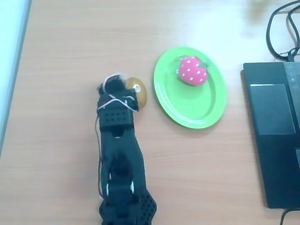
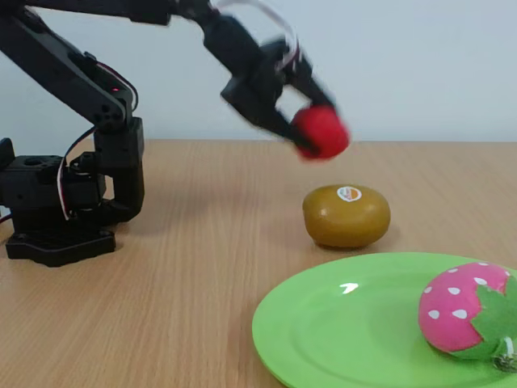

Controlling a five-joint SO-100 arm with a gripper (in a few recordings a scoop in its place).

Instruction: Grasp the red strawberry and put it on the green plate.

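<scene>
In the fixed view the end effector (image 2: 311, 129) is raised well above the bench (image 2: 194, 267) and pinches the red strawberry (image 2: 321, 132) between its fingers; the picture is blurred there, so the exact finger contact cannot be read. The strawberry hangs clear of every surface. The relation that governs the coming move is the offset from the held strawberry to the green plate (image 1: 176, 101): in the overhead view the plate lies to the right of the end effector (image 1: 123, 79), near but apart from it, and in the fixed view it lies lower and nearer the camera, toward the right. The strawberry is roughly round, so no long axis needs aligning for release. A brown kiwi-like fruit (image 2: 346, 215) with a small sticker rests on the bench almost directly beneath the end effector; in the overhead view it sits just beside the plate's left rim without clearly touching it. A low transfer would likely strike it, so height should be kept until the strawberry is over the plate. A pink strawberry (image 1: 192, 70) with white dots occupies the plate's upper right part in the overhead view; the lower left part is bare and appears the better release zone. A dark laptop (image 1: 274, 126) lies well to the right, outside the path.
</scene>
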